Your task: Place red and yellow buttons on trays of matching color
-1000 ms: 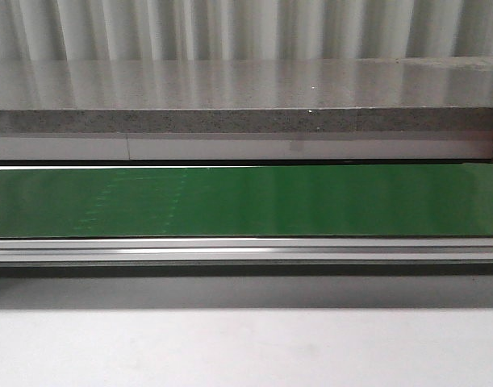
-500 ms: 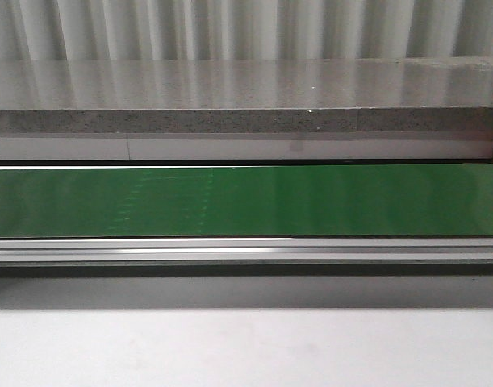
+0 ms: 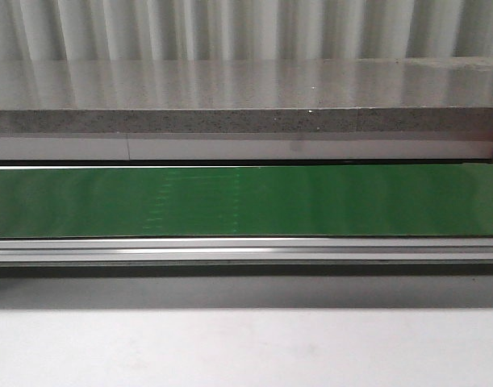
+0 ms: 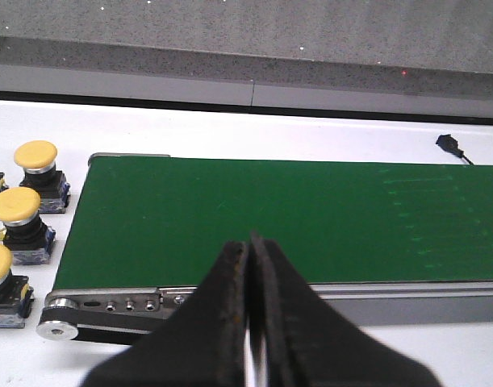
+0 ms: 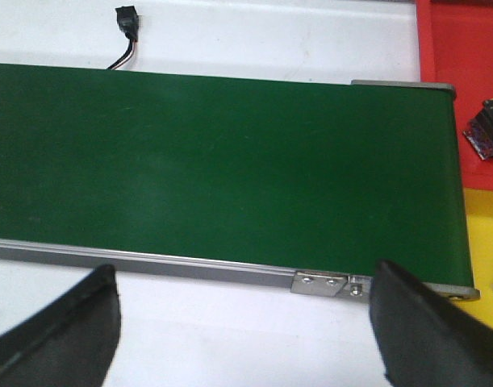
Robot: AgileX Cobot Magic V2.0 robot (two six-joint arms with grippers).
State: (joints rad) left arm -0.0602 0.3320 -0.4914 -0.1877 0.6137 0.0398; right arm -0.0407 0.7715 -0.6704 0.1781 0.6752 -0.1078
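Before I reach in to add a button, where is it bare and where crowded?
The green belt is bare end to end, and so is the white table strip behind it beside the black connector. Crowded: the yellow buttons off the belt's end.

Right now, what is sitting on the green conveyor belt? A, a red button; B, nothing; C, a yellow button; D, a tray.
B: the green conveyor belt is bare in all three views; the yellow buttons stand on the table beside its end, not on it.
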